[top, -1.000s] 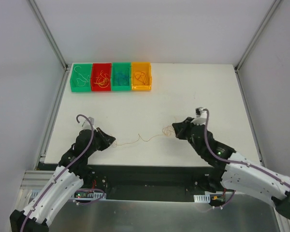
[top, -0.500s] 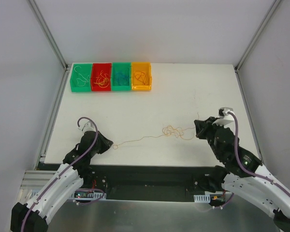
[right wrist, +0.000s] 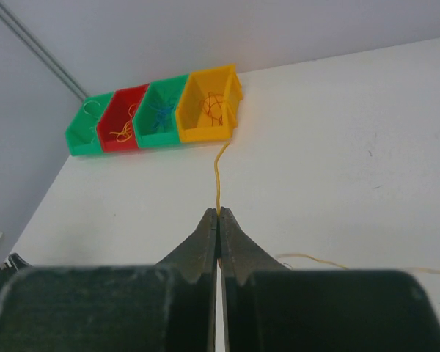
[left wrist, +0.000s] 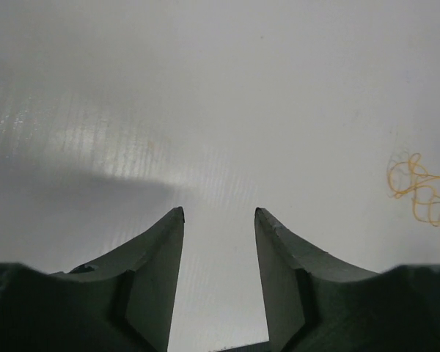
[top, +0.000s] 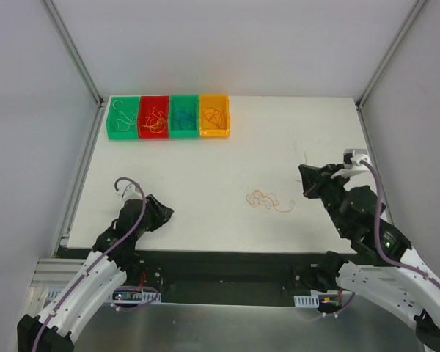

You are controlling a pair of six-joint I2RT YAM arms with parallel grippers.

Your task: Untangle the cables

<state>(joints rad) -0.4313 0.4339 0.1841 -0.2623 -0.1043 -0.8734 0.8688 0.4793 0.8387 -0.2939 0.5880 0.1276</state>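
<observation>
The right claw (right wrist: 218, 213) is pressed together on a single yellow-orange wire (right wrist: 218, 172). A short length of it stands up past the fingertips in the right wrist view. The left claw (left wrist: 219, 210) is spread, with only bare desk (top: 205, 169) showing between its jaws. It sits low at the near left of the desk, well apart from the work.

The knot of cables (top: 264, 198) lies loose in the middle of the desk, nearer the right claw than the left. In the left wrist view it is a small curl of orange loops at the far right edge. More wires sit in the row of four bins (top: 169, 117) at the far edge.

The main risk is probably that the pinched wire is joined to the knot (the pictures do not show whether it is). If so, a pull from one side with nothing pinning the other end would likely drag the whole clump across the desk or draw its loops tighter. It would not free the strand.

The grip looks slight, a thin wire caught at the very tips, so a quick swing could let it slip out and fall anywhere. A carry toward the bins could also trail the loose end over a wrong compartment.

If the left claw comes in to hold the knot down, it may close on several strands at once, since they are fine and lie piled together.

No brand, label or writing can be read on the bins, the arms or the desk.
</observation>
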